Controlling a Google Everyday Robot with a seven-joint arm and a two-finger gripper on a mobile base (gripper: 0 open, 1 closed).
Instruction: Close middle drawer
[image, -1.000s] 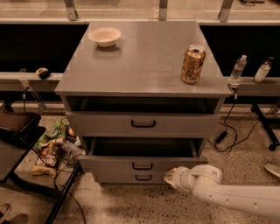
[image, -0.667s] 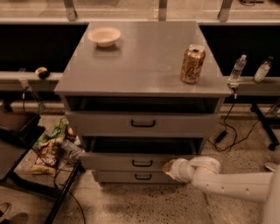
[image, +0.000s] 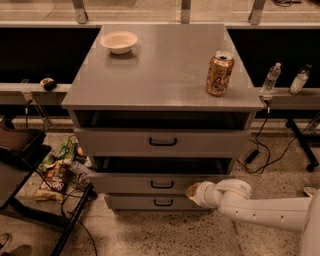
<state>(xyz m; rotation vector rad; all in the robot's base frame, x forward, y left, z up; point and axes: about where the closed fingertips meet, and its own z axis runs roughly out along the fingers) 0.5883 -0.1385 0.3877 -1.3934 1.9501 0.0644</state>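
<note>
The middle drawer (image: 135, 183) of the grey cabinet stands partly open, its low front panel with a small black bar handle (image: 162, 185) sticking out a little past the lowest drawer front. My gripper (image: 194, 191) is at the right part of that front panel, touching or nearly touching it, on the end of my white arm that reaches in from the lower right.
The top drawer (image: 162, 141) with a larger handle also stands out a little. On the cabinet top are a white bowl (image: 119, 41) and a gold can (image: 219, 73). Snack bags (image: 55, 172) and cables lie on the floor at left. Bottles (image: 270, 77) stand on a ledge at right.
My gripper has moved in against the middle drawer's front, and the drawer has slid inward; a little less of its interior shows than one second ago.
</note>
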